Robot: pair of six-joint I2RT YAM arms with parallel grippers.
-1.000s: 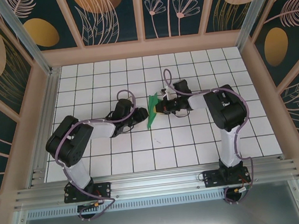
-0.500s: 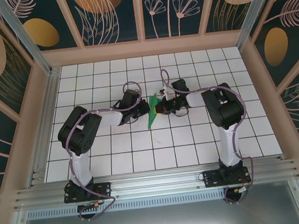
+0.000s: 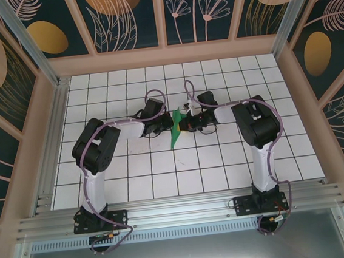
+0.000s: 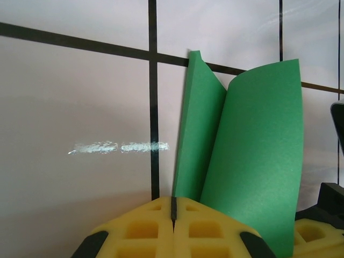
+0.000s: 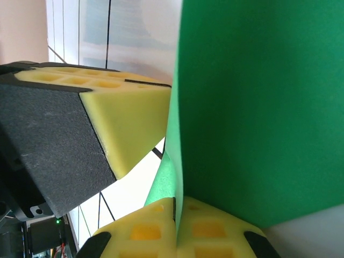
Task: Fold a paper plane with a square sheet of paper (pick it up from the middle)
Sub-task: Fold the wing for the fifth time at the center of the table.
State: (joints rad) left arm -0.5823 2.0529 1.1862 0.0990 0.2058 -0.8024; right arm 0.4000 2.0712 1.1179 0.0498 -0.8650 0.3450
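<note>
While both arms reach toward the middle of the white tiled table, the folded green paper stands on edge between them, a narrow pointed strip running from far to near, with its near tip over a grid line. The left gripper meets the paper from the left and the right gripper from the right, both at its far half and just beside each other.

Seen from the left wrist, the left gripper's yellow pads are pressed together with no gap, and the paper's fold rises straight out of the seam between them. Its two flaps part into a narrow V above the pads. A short white scuff marks the tile to the left of the paper.

From the right wrist, the right gripper's pads are likewise closed, pinching the green sheet at their seam. One yellow finger of the left gripper lies against the same sheet just beyond.
</note>
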